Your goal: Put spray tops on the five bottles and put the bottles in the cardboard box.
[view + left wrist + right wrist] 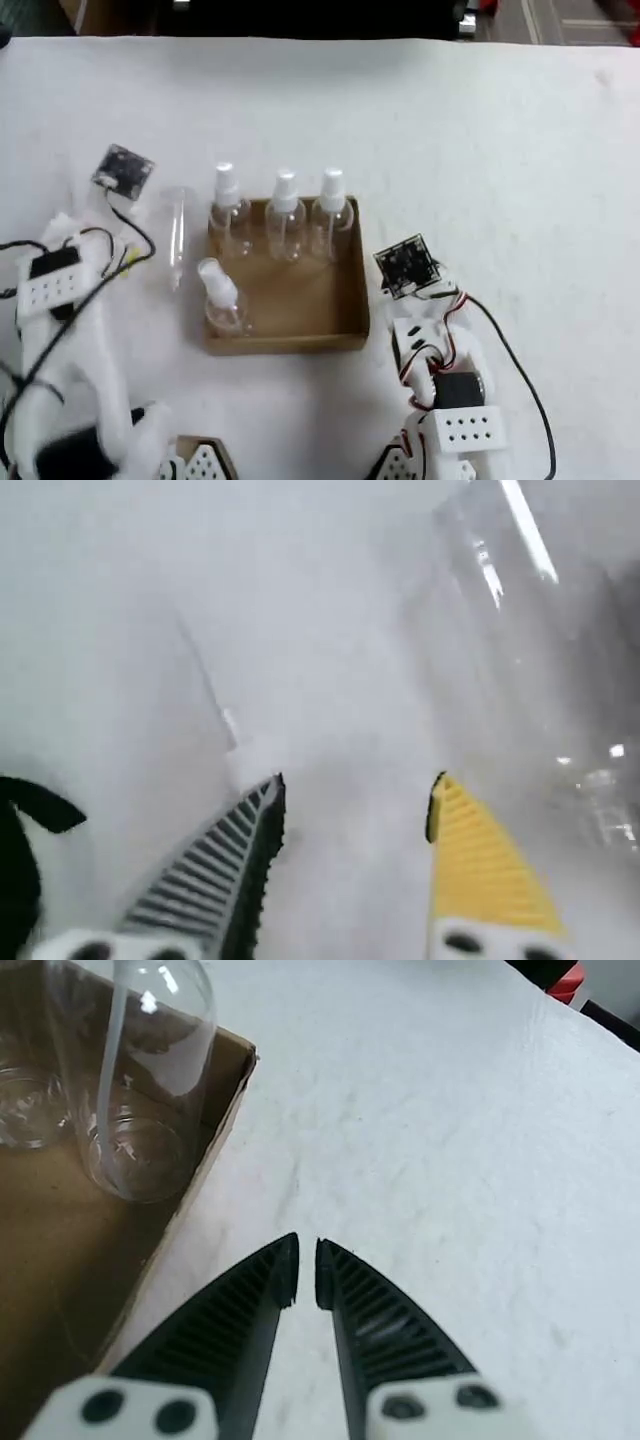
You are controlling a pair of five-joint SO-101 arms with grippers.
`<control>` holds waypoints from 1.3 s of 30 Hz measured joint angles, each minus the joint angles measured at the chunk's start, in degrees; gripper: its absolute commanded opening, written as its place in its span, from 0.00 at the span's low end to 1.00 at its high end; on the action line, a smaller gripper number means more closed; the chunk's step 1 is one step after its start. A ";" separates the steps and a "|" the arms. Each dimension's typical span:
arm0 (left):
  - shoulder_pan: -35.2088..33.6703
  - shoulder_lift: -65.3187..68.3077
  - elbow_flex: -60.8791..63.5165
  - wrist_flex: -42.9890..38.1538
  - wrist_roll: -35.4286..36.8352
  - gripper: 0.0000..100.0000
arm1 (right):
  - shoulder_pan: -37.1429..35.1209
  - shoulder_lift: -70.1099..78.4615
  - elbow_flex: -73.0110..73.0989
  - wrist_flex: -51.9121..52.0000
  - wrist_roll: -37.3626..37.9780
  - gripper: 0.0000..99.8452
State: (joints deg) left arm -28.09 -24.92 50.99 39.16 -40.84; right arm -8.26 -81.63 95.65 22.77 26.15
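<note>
Left tool (pixel 357 785) near lying bottle (pixel 178 232)

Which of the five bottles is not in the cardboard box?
The bottle lying on the table left of the cardboard box in the high view. It has no spray top; the other four are inside, with tops on.

My left arm (pixel 60 330) at near-left of high view, folded low. Left pincer (pixel 355 792) spread wide: grey finger (pixel 215 870) and yellow finger (pixel 480 865) well apart, nothing gripped that I can make out. My right arm (pixel 445 385) at near-right. Right pincer (pixel 305 1272) nearly closed, slim gap at tips, gripping nothing.
</note>
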 measured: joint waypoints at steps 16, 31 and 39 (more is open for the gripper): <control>7.65 -18.81 11.25 15.21 28.48 0.28 | -0.09 0.00 0.00 0.00 0.00 0.02; 14.33 -18.81 22.51 0.88 37.71 0.28 | -0.09 0.00 0.00 0.00 0.00 0.02; 14.33 -18.81 22.68 0.18 37.36 0.23 | -0.09 0.00 0.00 0.00 0.00 0.02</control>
State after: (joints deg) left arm -13.76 -43.74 73.67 39.34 -3.47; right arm -8.35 -81.63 95.65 22.77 26.15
